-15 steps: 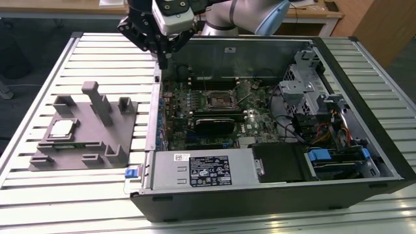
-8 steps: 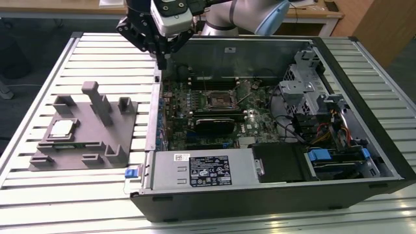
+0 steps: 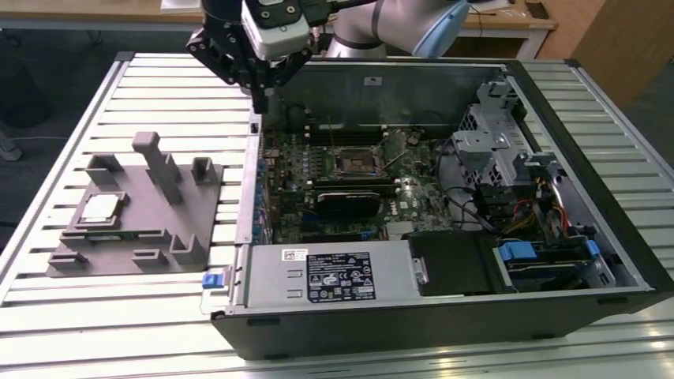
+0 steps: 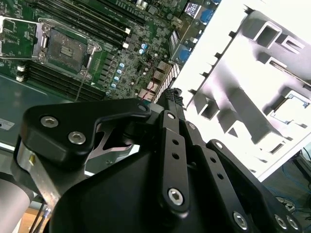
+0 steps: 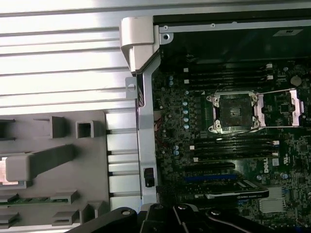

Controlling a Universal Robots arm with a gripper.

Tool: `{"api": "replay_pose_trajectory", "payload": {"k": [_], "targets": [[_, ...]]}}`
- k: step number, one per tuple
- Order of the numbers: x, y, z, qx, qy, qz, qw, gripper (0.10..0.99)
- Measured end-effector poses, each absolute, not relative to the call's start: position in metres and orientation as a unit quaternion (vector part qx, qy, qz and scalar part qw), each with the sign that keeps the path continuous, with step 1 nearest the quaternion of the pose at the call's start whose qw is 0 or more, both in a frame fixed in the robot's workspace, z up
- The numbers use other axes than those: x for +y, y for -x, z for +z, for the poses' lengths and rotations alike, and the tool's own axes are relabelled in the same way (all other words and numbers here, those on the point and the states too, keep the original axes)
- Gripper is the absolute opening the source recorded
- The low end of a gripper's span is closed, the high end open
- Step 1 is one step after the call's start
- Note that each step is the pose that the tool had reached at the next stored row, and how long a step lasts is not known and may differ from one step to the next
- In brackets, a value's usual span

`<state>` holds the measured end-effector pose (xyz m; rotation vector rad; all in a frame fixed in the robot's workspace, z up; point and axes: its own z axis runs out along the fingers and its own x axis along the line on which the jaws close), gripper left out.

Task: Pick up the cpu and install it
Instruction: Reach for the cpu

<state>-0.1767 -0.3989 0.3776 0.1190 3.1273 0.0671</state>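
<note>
The cpu (image 3: pixel 100 209), a small pale silvery square, lies in a recess of the grey plastic block (image 3: pixel 147 237) at the exterior view's left, outside the computer case. In the second wrist view it is a bright square (image 4: pixel 293 108) on the same block. My gripper (image 3: pixel 260 101) hangs above the back end of the case's left wall, between the block and the motherboard. Its fingers meet at the tips with nothing between them. The dark socket frame (image 3: pixel 353 162) sits open on the motherboard and appears in both wrist views (image 4: pixel 68 46) (image 5: pixel 234 111).
The open computer case (image 3: pixel 589 197) lies on a slatted metal table (image 3: pixel 63 316). Upright posts (image 3: pixel 158 162) rise from the grey block. Inside the case are memory slots (image 5: pixel 228 145), a drive cage (image 3: pixel 495 134), cables and a power supply (image 3: pixel 331 272) near the front.
</note>
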Motion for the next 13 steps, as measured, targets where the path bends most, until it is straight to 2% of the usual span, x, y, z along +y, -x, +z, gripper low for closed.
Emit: {"api": "replay_pose_trajectory", "payload": {"k": [13], "targets": [[-0.3989, 0.1803, 0.3757, 0.999, -0.038, 0.021, 0.004, 0.106]]}}
